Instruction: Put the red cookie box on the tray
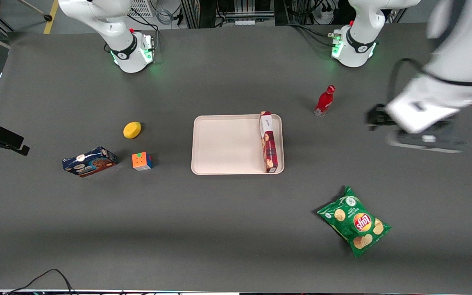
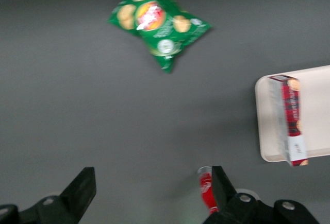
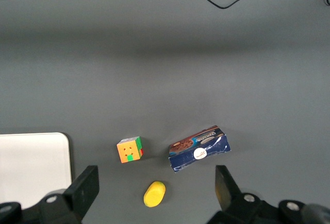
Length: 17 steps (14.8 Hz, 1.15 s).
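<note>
From the front, you see the box (image 1: 268, 141) already lying in the tray (image 1: 223, 143), along the rim at the working arm's end. That looks like a finished placement: it rests inside the rim and nothing touches it. Its long axis runs toward and away from the camera, white end farther from the camera. The claw (image 1: 377, 118) hangs above the desk (image 1: 236, 229) well apart from the tray, toward the working arm's end, past the bottle (image 1: 324, 100); you can judge it clear of the load.

From the left wrist, you see the fingers (image 2: 82, 188) spread wide with nothing between them, so the claw (image 2: 152, 185) is empty. The box (image 2: 293, 118) lies along the tray's short rim (image 2: 264, 126). The chips (image 2: 157, 20) lie on the desk, well apart from the tray.

From the right wrist, you see only a tray corner (image 3: 31, 162), without the box.
</note>
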Tool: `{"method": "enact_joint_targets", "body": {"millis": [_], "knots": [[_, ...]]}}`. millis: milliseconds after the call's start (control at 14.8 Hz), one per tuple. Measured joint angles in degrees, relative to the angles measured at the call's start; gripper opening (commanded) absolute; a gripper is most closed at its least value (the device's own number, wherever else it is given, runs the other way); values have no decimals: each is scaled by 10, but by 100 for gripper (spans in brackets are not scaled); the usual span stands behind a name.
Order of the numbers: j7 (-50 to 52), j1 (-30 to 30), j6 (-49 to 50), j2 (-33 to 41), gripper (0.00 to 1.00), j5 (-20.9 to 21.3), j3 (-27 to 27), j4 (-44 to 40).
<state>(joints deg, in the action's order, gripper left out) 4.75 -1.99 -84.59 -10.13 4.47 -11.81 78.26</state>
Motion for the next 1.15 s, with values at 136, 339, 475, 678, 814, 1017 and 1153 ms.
{"method": "enact_joint_targets", "body": {"millis": [136, 339, 475, 678, 814, 1017, 1153], "knots": [[-30, 1, -17, 38, 100, -15, 57, 41], [-32, 0, -108, 120, 100, -16, 77, 181], [-32, -2, -131, 142, 100, -16, 79, 229], [-32, -4, -142, 140, 100, -16, 80, 240], [-32, -4, -152, 133, 100, -7, 82, 237], [-32, -4, -164, 113, 100, -10, 87, 229], [-32, -4, -167, 103, 100, -20, 93, 220]]}}
